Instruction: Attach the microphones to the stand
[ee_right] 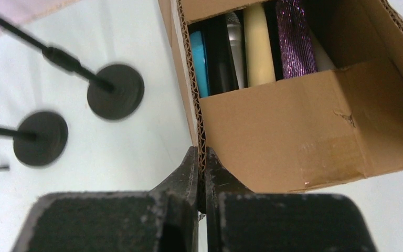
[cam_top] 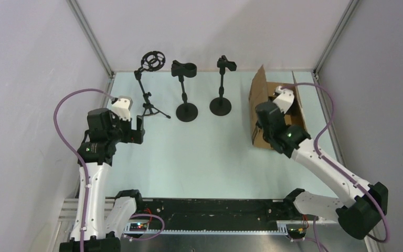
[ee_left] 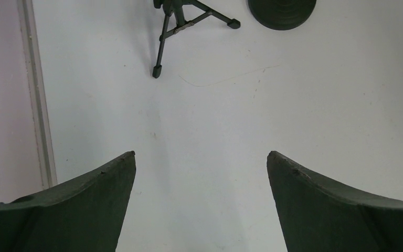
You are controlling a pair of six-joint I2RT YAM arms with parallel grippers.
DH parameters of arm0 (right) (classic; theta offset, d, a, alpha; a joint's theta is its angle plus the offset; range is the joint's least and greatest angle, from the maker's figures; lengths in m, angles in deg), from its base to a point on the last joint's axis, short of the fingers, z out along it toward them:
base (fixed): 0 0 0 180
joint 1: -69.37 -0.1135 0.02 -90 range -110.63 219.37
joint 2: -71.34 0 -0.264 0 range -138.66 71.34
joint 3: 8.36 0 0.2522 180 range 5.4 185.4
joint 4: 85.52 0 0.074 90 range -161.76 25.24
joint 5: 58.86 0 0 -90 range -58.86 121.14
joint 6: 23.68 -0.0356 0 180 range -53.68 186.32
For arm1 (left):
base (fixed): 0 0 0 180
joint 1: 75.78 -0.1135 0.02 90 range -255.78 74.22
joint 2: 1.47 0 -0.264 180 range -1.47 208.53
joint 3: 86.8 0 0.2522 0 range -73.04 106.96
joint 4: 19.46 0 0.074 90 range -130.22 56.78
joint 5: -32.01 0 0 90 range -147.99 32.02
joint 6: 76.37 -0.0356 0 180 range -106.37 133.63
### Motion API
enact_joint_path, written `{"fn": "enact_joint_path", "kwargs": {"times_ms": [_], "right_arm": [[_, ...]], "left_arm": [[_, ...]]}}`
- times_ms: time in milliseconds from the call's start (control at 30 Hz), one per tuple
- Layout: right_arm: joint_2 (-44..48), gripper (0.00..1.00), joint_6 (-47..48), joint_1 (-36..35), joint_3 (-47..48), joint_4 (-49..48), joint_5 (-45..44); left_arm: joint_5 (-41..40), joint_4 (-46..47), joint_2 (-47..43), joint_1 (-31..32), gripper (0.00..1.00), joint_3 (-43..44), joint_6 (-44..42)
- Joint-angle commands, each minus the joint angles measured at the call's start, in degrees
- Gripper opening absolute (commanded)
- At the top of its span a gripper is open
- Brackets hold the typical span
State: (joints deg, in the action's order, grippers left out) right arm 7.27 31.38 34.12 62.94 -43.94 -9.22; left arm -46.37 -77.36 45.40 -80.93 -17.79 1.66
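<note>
The right gripper [ee_right: 202, 157] has its fingers clamped on a wall edge of the cardboard box [ee_right: 294, 126], which sits by the desk's right edge. The microphones [ee_right: 257, 47] lie inside the box. The left gripper [ee_left: 200, 155] hangs near the left edge, fingers wide apart. 3 stands [cam_top: 187, 111] line the far edge.

The cardboard box [ee_right: 294, 131] was brown corrugated paperboard, matt, with a raw fluted edge. In it the purple microphone [ee_right: 295, 39] had a rough glittery skin, the cream microphone [ee_right: 258, 44] looked like smooth satin plastic, the blue microphone [ee_right: 199, 63] glossier. The table [ee_left: 294, 105] was smooth, pale and matt.
</note>
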Motion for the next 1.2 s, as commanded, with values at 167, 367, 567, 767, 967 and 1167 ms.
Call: {"fn": "enact_joint_path", "kwargs": {"times_ms": [167,367,567,767,967,1167], "right_arm": [[3.8,0.0,-23.6,-25.4,-2.5,21.0,-15.4],[-2.0,0.0,-25.1,-35.5,-0.5,15.3,-14.3],[-11.0,0.0,-26.3,-43.9,8.0,18.1,-16.7],[-12.5,0.0,-28.2,-46.9,12.2,21.0,-18.2],[-11.3,0.0,-23.4,-50.4,12.2,15.5,-17.7],[-11.4,0.04,-13.8,-55.3,12.3,6.9,-17.6]], "left_arm": [[4.3,-1.7,-2.6,-0.3,0.98,-0.1,-2.6],[9.5,-3.1,-2.6,0.0,0.98,0.4,-1.8],[14.9,-4.0,-2.7,3.0,0.98,2.7,0.1],[13.3,-3.9,1.0,14.7,0.98,7.8,3.7],[12.3,-2.9,7.3,22.7,0.98,12.2,8.8],[9.5,3.4,11.3,30.5,0.98,11.3,16.3]]}}
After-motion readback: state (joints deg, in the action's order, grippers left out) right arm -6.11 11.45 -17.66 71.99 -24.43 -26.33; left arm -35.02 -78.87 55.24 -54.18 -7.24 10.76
